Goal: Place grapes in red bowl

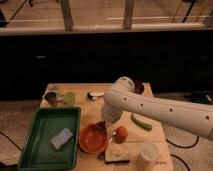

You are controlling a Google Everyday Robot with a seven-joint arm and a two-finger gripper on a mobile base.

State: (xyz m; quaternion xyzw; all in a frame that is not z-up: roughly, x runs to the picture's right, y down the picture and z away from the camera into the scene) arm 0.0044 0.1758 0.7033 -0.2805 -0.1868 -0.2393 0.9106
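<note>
1. The wooden desk [89, 112] in front of me carries the items listed below.
2. Left side: a green tray [37, 147] holding one grey-blue sponge [62, 138].
3. Rear left: a dark mug [52, 96] just beside a green cup [69, 98]; a small utensil [95, 94] lies to their right.
4. Rear right: a dark maroon bowl [136, 88], partly hidden.
5. Right of centre: a green pepper [141, 122] lying flat, and an orange fruit [120, 133] near it.
6. Front edge: a flat pale packet [117, 155] and a white cup [148, 153], upright.
</note>
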